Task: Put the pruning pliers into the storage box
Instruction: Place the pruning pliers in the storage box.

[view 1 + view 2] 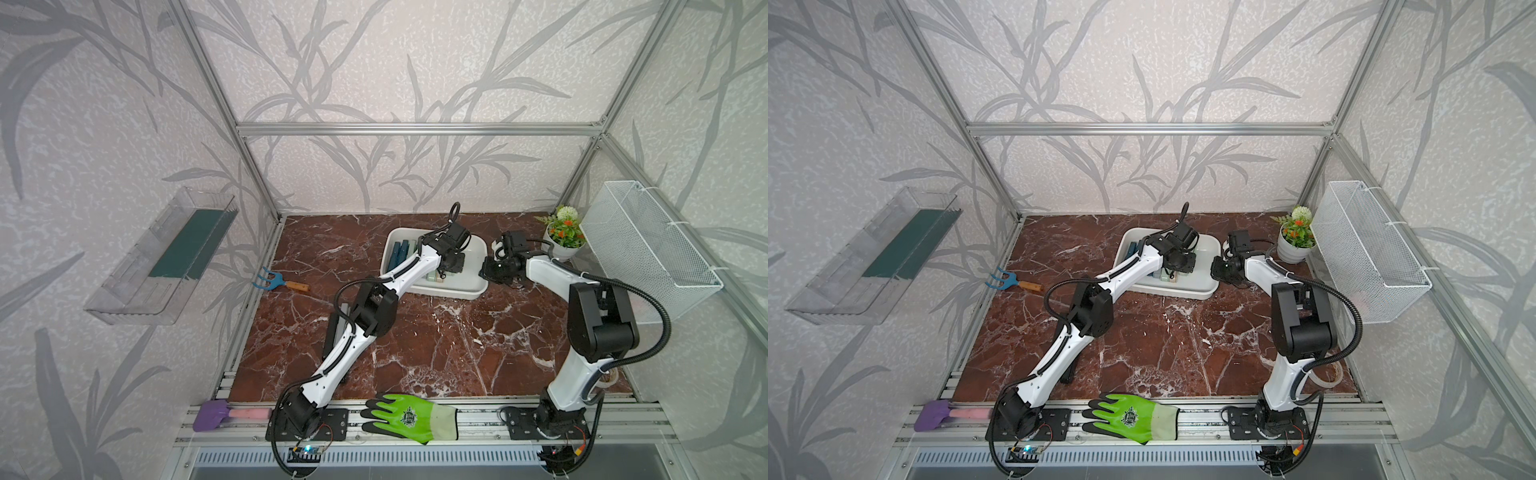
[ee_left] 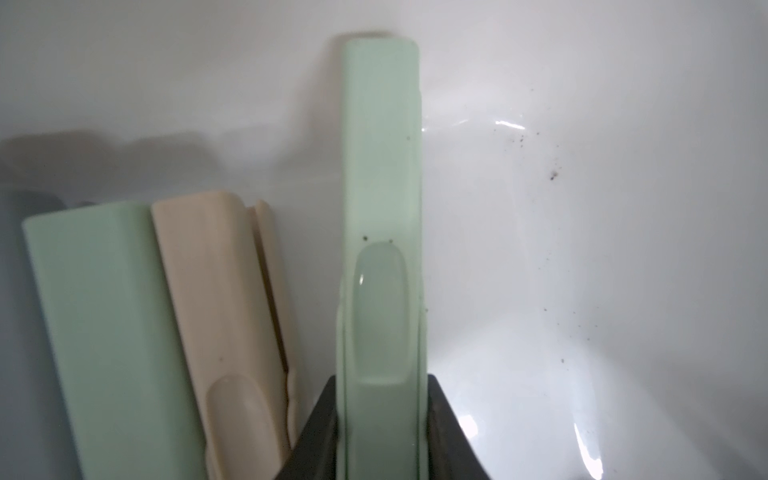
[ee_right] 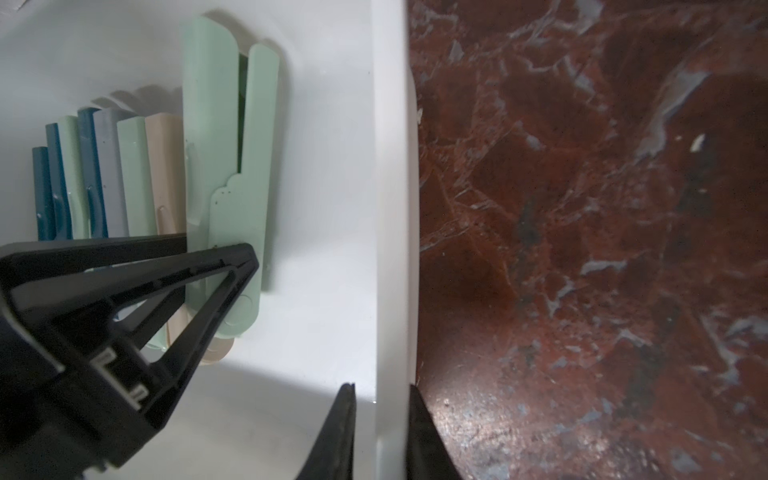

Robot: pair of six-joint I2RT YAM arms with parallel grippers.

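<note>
soft even daylight, blurry wrist close-ups

Eight slim bar-shaped plastic pruning pliers (image 3: pixel 133 174) show in the one shallow white plastic storage box (image 3: pixel 390 166): three dark teal, three pale green, one grey, one beige. Elsewhere are one blue hand rake (image 1: pixel 278 281) with wooden handle, one purple trowel (image 1: pixel 224 414) with pink handle, one green work glove (image 1: pixel 409 417), one potted plant (image 1: pixel 565 235), one white wire-mesh basket (image 1: pixel 648 249) and one clear plastic bin (image 1: pixel 162 257).
</note>
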